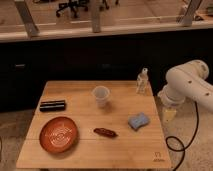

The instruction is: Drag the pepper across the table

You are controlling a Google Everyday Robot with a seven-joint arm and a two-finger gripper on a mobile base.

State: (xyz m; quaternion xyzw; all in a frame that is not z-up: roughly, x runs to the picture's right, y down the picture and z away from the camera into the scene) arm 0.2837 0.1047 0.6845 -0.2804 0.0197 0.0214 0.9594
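Your stock as it stands:

1. Pepper (105, 132): slim, dark red-brown, lying flat on the counter (120, 150). It sits toward the front edge, a little right of the middle, its length running roughly left to right. Nothing touches it.
2. Plate (59, 134): orange-brown with pale rings, to the left of the pepper, near it but apart.
3. Sponge (139, 121): blue, to the right of the pepper and slightly farther back, close to the counter's right edge.
4. Cup (101, 95): white, upright, behind the pepper at mid-counter.
5. Black bar (52, 105): flat, near the left edge, behind the plate.
6. Bottle (143, 81): clear, upright, at the rear right corner.
7. Counter surface: light wood planks with visible grain, and a small dark logo (158, 156) at the front right corner.
8. Gripper (170, 115): hangs just off the counter's right edge, beside the sponge, under the white arm (187, 82). You have the jaws open, gripping nothing, well apart from the pepper.
9. Cable (175, 145): black, looping over the floor on the right.
10. Room: a pale speckled floor (12, 125), a dark wall (75, 60) behind the counter, and above it a ledge with grey posts (27, 20). Office chairs (72, 7) stand beyond.
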